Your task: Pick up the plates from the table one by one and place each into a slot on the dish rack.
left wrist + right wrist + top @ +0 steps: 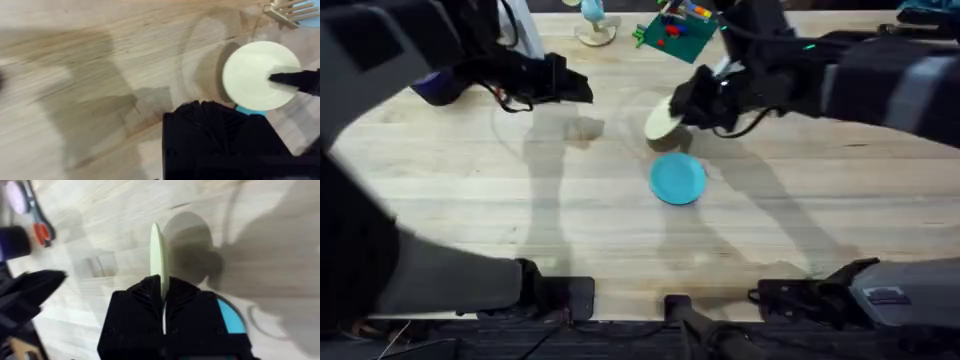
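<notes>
My right gripper is shut on the rim of the cream plate and holds it tilted above the table. That plate shows edge-on between the right gripper's black fingers, and as a full disc in the left wrist view. The turquoise plate lies flat on the table just nearer than it, and a part of it shows beside the gripper body. My left gripper hovers to the left of the cream plate, shut on nothing. A corner of the wooden dish rack shows beyond the cream plate.
A green toy-brick board and a small wooden stand sit at the far edge. A purple object lies at the far left under the left arm. Bare wood spreads across the near half of the table.
</notes>
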Available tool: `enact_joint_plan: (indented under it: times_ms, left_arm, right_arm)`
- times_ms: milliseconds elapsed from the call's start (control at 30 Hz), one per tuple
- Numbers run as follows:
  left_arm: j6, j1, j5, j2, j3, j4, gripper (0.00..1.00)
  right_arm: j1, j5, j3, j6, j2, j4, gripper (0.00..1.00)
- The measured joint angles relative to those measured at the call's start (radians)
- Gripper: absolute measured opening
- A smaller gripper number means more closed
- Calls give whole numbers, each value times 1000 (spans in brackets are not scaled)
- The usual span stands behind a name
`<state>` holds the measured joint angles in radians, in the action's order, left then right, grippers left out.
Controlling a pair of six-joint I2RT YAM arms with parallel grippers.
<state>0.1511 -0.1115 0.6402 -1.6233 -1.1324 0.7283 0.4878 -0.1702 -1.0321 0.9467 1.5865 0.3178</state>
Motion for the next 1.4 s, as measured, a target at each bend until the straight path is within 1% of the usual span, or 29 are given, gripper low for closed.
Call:
enact_joint_plan:
  times_ms: [67, 167, 233, 367, 467, 533, 600, 667, 700, 733, 800, 900, 933, 1000, 1167, 1300, 1400]
  left_arm:
    - [-2, 24, -54, 67, 0, 24, 41]
    - [-10, 84, -136, 147, 0, 60, 41]
    - [-21, 145, -207, 203, 0, 93, 41]
    - [-46, 269, -334, 298, 0, 154, 40]
    - [-54, 343, -385, 355, 0, 189, 40]
    - [-56, 386, -405, 392, 0, 205, 40]
    - [-58, 414, -416, 424, 0, 208, 40]
    - [-58, 430, -426, 452, 0, 208, 42]
    - [-59, 433, -428, 463, 0, 208, 58]
    - [-58, 434, -429, 473, 0, 208, 110]
    - [-61, 435, -434, 485, 0, 211, 375]
    - [-62, 435, -441, 487, 0, 212, 854]
    - [-67, 435, -443, 487, 0, 211, 960]
    - [-68, 435, -447, 487, 0, 211, 992]
    - [-69, 434, -450, 487, 0, 211, 994]
    - [-69, 435, -450, 487, 0, 203, 994]
    - [-69, 435, -450, 487, 0, 190, 995]
  right_arm:
    - [-9, 30, -3, -19, -42, 67, 31]
    - [-24, 74, -30, -56, -100, 192, 31]
    - [-32, 103, -66, -80, -129, 289, 31]
    - [-39, 171, -186, -142, -151, 501, 31]
    - [-40, 225, -281, -189, -151, 638, 31]
    - [-40, 266, -347, -220, -151, 724, 31]
    - [-40, 303, -400, -245, -151, 787, 31]
    - [-40, 339, -442, -266, -151, 834, 31]
    - [-40, 359, -461, -276, -151, 857, 31]
    - [-40, 375, -476, -282, -151, 878, 31]
    - [-40, 408, -502, -294, -151, 909, 29]
    - [-40, 439, -530, -305, -151, 923, 30]
    - [-40, 444, -538, -307, -151, 924, 30]
    - [-42, 452, -552, -312, -151, 924, 30]
    - [-58, 462, -602, -316, -148, 946, 30]
    - [-82, 466, -710, -315, -103, 1003, 30]
    - [-99, 468, -805, -315, -42, 1046, 30]
